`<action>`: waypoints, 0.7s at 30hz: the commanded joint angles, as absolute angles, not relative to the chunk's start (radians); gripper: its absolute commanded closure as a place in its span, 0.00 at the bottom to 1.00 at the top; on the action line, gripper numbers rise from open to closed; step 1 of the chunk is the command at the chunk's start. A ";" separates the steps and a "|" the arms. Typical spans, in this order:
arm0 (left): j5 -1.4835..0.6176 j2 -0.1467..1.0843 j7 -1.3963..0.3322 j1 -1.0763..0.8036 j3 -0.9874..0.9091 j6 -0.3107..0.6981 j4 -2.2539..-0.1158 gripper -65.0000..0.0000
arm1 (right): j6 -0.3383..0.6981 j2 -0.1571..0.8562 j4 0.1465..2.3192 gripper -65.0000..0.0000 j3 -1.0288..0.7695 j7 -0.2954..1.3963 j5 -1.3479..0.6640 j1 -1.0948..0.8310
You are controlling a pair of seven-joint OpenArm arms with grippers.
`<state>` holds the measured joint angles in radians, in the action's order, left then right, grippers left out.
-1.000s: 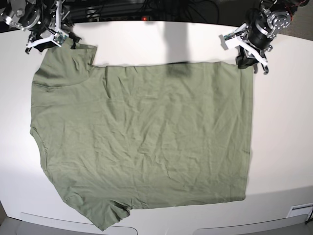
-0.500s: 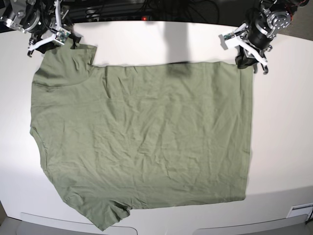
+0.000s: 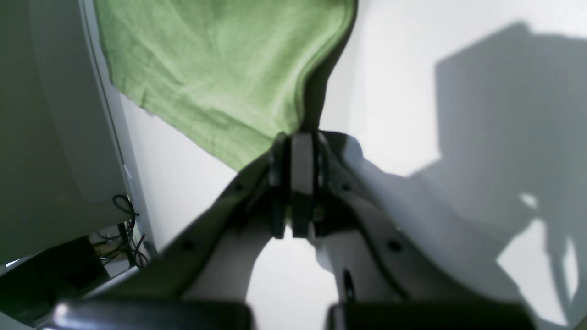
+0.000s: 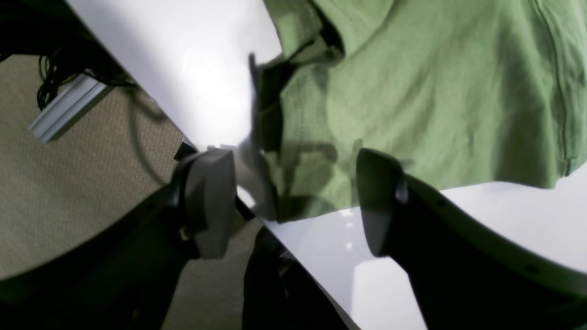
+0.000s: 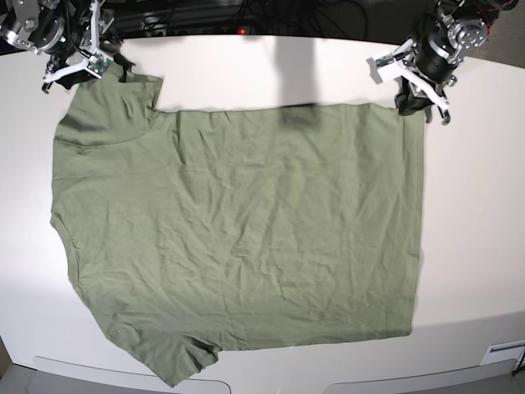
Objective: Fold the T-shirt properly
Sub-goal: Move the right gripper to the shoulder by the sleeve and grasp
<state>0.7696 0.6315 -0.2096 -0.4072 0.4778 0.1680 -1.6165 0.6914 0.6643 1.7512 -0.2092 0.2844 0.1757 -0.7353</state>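
Cloth, one item: T-shirt [image 5: 238,230], sage green, spread flat and wrinkled on the white bench [image 5: 476,230], long axis running from 9 to 3 o'clock in the base view, hem at the 3 o'clock side, sleeve and shoulder at the 9 o'clock side. Near edge, toward 6 o'clock: lower sleeve [image 5: 176,361] lying free near the bench's front lip, no arm close to it. Far edge, toward 12 o'clock: both arms. Left gripper [image 5: 414,97] at about 1 o'clock, jaws pressed together and pinching the far hem corner; the left wrist view shows the cloth [image 3: 220,68] running up and to the left from the jaws toward 11 o'clock, its hemmed edge drawn up into the pinch. Right gripper [image 5: 86,66] at about 11 o'clock, jaws spread wide and gripping nothing; in the right wrist view the upper sleeve [image 4: 412,101] lies beyond and between the two fingers [image 4: 208,201], toward 12 to 1 o'clock, with a rumpled fold at the far left of the cloth. Governing relation, as a judgement: the right jaws stand just at the sleeve edge, so that arm is the nearer one for taking the second far corner. Only the base view gives the whole layout and the axis; only the wrist views settle each grip.
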 commanded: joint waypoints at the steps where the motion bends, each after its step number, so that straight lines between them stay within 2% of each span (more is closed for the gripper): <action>1: 0.759 0.640 -0.208 -0.416 0.480 0.208 -1.620 1.00 | 0.567 0.679 1.744 0.39 -0.221 0.311 0.242 -0.715; 4: 0.759 0.640 -0.208 -0.416 0.480 0.208 -1.620 1.00 | 0.595 0.679 1.744 0.39 -0.221 0.287 0.180 -0.715; 7: 0.759 0.640 -0.208 -0.416 0.480 0.207 -1.620 1.00 | 0.698 0.677 1.749 0.39 -0.221 0.205 0.107 -0.715; 21: 0.759 0.640 -0.209 -0.416 0.480 0.207 -1.620 1.00 | 0.698 0.625 1.914 0.39 -0.221 0.207 -0.060 -0.715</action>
